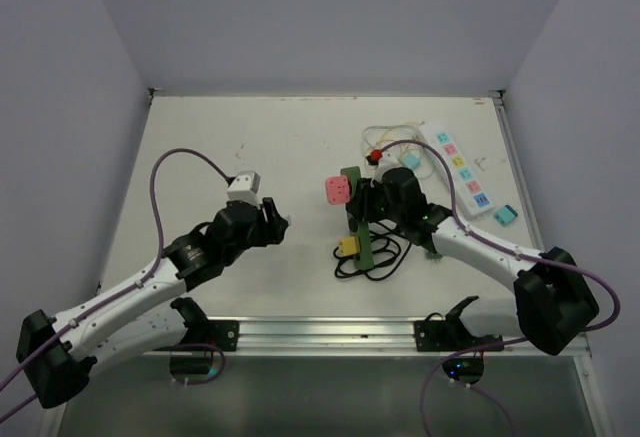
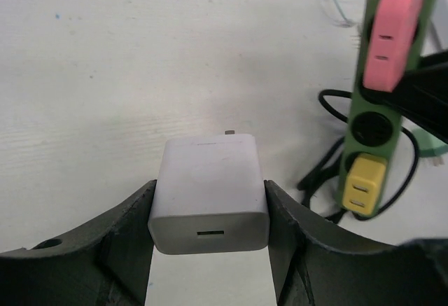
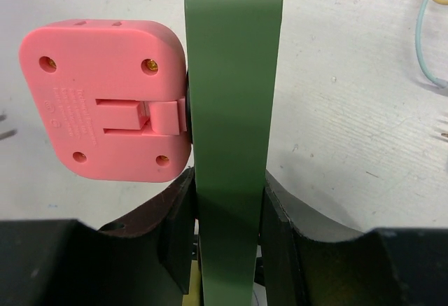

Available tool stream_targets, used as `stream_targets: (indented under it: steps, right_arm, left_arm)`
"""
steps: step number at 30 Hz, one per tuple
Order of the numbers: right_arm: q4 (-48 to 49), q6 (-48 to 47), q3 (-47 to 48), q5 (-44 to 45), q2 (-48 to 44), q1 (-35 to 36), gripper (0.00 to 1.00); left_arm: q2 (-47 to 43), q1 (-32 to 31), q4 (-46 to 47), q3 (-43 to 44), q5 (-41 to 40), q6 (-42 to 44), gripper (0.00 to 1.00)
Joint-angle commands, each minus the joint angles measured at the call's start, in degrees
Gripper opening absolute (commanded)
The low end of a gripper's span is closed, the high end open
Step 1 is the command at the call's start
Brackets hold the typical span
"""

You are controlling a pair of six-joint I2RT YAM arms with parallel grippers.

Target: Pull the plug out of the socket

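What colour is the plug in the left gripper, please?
The plug is white, clearest in the left wrist view.

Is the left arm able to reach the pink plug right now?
Probably not yet. The left gripper is shut on the white charger, so it has no free grip. Otherwise the way looks open: only table lies between it and the pink plug on the strip the right gripper holds.

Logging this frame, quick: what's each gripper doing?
Left gripper: closed on the white charger.
Right gripper: closed on the green power strip.
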Motion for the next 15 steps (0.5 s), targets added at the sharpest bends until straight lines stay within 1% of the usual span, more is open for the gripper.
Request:
stream_targets:
  steps: [1,3,5,9,10,11,12,14,15]
  right_arm:
    - [3.7,0.3,0.2,-3.9,-2.7,-0.4,0.00]
    - [5.4,0.1,-0.8,-4.7,-2.8,-0.4,0.00]
    - [6.5,0.2,-1.9,-5.7,-2.7,-0.4,0.00]
    - [8.6,0.0,-3.0,-8.0,-2.4,-0.6,0.00]
    - [8.9,0.1,-3.3,-8.4,-2.3,-0.6,0.00]
    - [9.2,-0.1,-3.6,-8.7,-2.3,-0.7,0.00]
    - [9.5,-0.2,-3.7,-9.0,-2.0,-0.8,0.00]
    - [9.6,-0.5,-3.9,-9.4,-1.7,-0.9,0.00]
    - [9.9,-0.7,-4.0,-9.7,-1.4,-1.1,0.00]
  left_arm:
    - [4.4,1.5,8.9,-0.8,-9.4,4.0,0.00]
    - [8.3,3.0,15.1,-1.4,-10.4,5.5,0.00]
    - [11.5,5.3,17.9,-1.0,-11.3,6.2,0.00]
    - [20.0,9.1,28.1,0.2,-13.0,7.6,0.00]
    - [23.9,9.7,29.2,0.7,-13.5,8.5,0.00]
    - [26.0,10.8,30.1,2.4,-13.7,8.9,0.00]
    - [30.5,11.5,30.7,3.6,-14.0,9.1,0.00]
    - [34.7,13.6,30.8,7.4,-14.3,9.1,0.00]
    - [38.3,14.1,31.4,8.6,-15.4,9.0,0.00]
